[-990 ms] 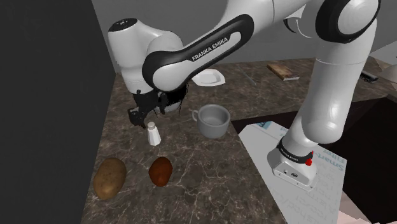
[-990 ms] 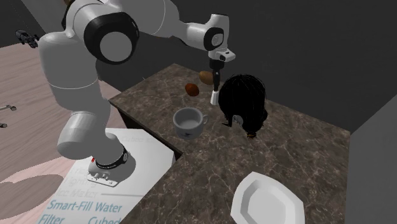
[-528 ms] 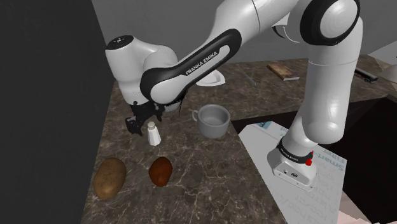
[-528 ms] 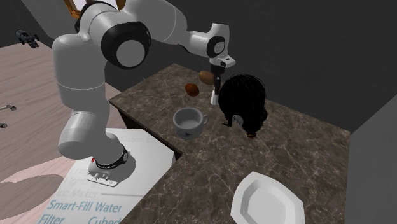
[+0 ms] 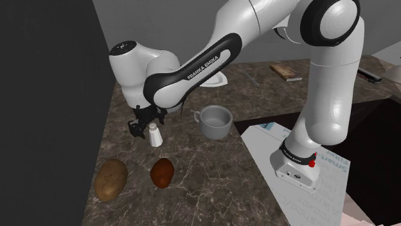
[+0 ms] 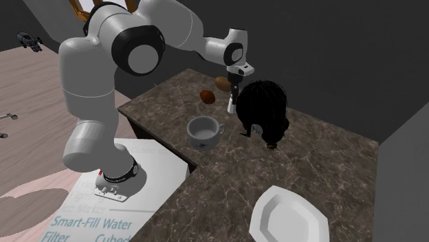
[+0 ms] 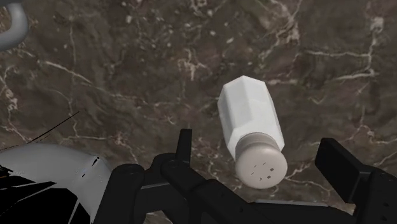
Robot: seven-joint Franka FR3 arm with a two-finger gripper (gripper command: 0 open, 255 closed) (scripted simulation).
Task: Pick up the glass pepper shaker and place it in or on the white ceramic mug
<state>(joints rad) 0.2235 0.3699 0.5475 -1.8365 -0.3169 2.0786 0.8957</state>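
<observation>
Approach step: black 2-finger gripper (image 7: 264,164), spread wide and empty, straddles the upright white faceted pepper shaker (image 7: 251,124) on the dark marbled counter (image 5: 193,176), near the pale grey mug (image 5: 215,122); next, probably: close, then lift

A white pepper shaker (image 7: 253,127) stands untouched between spread fingers (image 7: 343,167) on the marbled counter (image 7: 127,63).

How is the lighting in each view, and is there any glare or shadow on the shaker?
Shoulder view: dim, even light, no glare; the white shaker stands out against the dark marbled counter. Second exterior view: a flat black, unshaded shape appears just beside it. Wrist view: soft shading across the shaker's facets, no clear cast shadow.
</observation>
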